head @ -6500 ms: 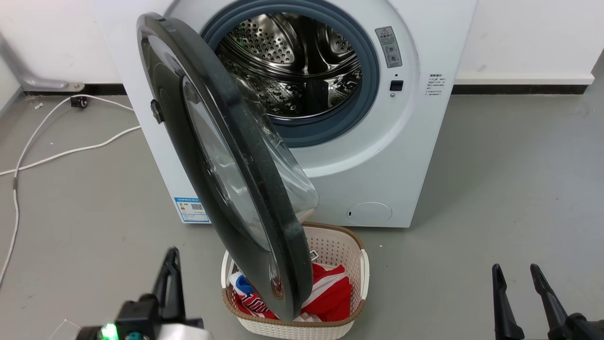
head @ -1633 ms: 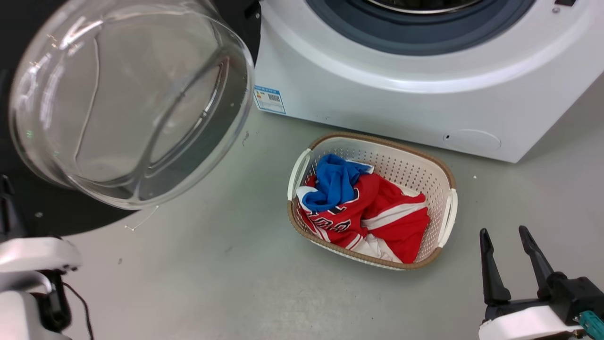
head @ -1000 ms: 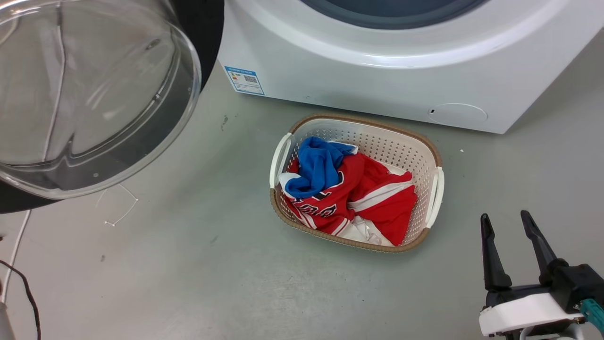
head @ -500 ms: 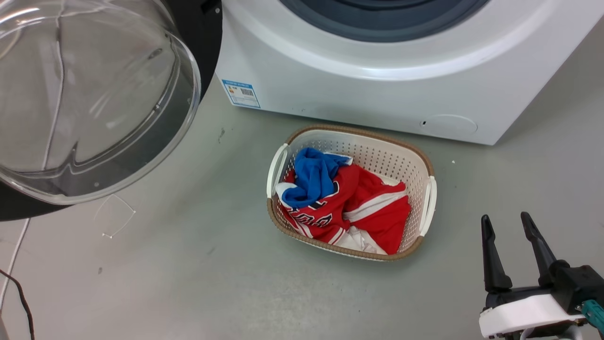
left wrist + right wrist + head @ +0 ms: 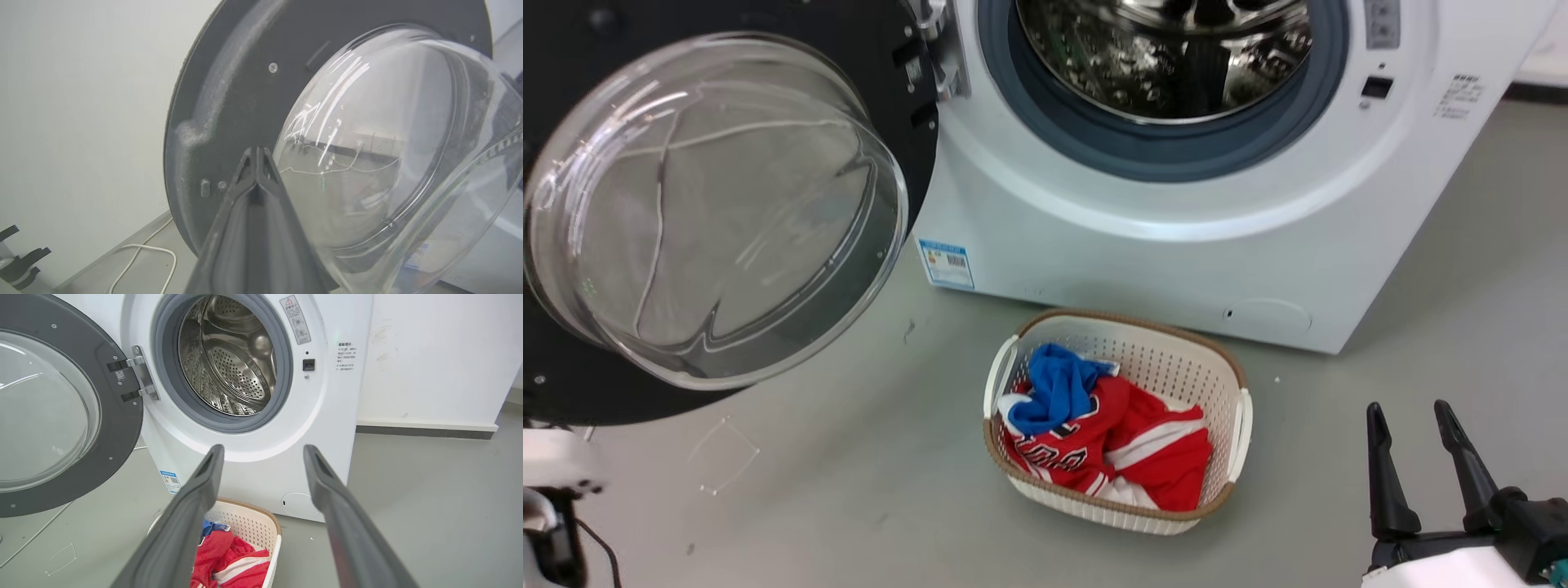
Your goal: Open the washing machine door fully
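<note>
Head view, bottom right corner: the right gripper (image 5: 1408, 408) stands with its 2 dark fingers spread, holding nothing, over a grey floor (image 5: 849, 506). At centre sits a cream perforated basket (image 5: 1240, 425) with red clothing (image 5: 1152, 457) and a blue garment (image 5: 1054, 388) in it, just before the white washing machine (image 5: 1143, 269). The washing machine door (image 5: 572, 400) takes up the upper left. It is swung wide on its metal hinge (image 5: 143, 377), well away from the grey rubber ring (image 5: 1176, 159) and steel drum (image 5: 229, 363). In the left wrist view the left gripper (image 5: 257, 152) has its fingertips pressed together close to the door's dark inner face; whether they touch it cannot be told. Farther back, a white cable (image 5: 143, 246) lies on the floor beside a white wall (image 5: 429, 355) with a dark skirting strip (image 5: 425, 433).
</note>
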### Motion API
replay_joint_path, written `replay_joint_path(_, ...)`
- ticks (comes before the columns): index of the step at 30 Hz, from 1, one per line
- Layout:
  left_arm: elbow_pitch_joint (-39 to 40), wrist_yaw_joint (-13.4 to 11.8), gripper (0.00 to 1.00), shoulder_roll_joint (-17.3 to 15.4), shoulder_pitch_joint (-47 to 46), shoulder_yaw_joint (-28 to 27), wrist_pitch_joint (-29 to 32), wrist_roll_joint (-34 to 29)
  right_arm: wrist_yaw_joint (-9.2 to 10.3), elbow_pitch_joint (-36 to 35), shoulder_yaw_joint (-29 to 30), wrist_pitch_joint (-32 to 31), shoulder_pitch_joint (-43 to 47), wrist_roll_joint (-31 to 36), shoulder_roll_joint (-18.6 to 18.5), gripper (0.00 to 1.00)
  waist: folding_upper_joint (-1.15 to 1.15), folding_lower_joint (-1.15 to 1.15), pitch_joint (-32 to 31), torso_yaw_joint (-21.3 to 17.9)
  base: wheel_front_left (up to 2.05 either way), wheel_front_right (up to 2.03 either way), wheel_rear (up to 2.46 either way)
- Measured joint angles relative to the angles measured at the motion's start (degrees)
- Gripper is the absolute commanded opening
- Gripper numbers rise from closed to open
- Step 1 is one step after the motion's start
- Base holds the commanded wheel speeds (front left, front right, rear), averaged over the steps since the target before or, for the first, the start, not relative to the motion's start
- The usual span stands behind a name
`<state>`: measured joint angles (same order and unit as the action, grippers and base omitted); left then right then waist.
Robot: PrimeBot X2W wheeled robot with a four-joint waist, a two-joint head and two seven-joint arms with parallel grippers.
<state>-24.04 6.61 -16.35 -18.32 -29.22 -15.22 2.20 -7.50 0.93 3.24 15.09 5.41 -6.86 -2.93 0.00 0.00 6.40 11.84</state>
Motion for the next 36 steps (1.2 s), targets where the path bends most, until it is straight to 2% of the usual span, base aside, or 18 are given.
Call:
replay_joint_path(7,10.0,0.2,0.00,4.6,7.5,4.8,0.0,-2.1,0.00,-3.2,0.3,0.0,2.5,-0.8,0.0,1.00,0.00,-0.01,-5.5,-0.8,0.00,0.00,0.00)
replay_joint_path(10,14.2,0.2,0.00,7.7,11.2,6.8,0.0,-2.7,0.00,-4.4,0.0,0.0,2.8,-0.7,0.0,1.00,0.00,-0.01,-6.5,-1.7,0.00,0.00,0.00)
replay_joint_path(17,19.5,0.2,0.00,11.2,17.1,12.1,0.0,-3.1,0.00,-5.9,0.3,0.0,3.2,-0.7,0.0,1.00,0.00,-0.01,-8.1,-3.8,0.00,0.00,0.00)
replay_joint_path(24,21.1,0.2,0.00,13.0,20.6,21.3,0.0,-2.1,0.00,-5.9,1.1,0.0,5.0,-0.5,0.0,1.00,0.00,0.00,-9.4,-6.0,0.00,0.00,0.00)
replay_joint_path(30,20.9,-0.6,0.00,13.3,21.8,25.4,0.0,-1.0,0.00,-5.8,0.8,0.0,5.5,-0.2,0.0,1.00,0.00,0.00,-9.6,-8.3,0.00,0.00,0.00)
replay_joint_path(36,21.5,-2.9,0.00,13.4,22.7,27.2,0.0,-0.9,0.00,-5.5,0.6,0.0,5.8,-0.2,0.0,1.00,0.00,0.00,-9.3,-10.6,0.00,0.00,0.00)
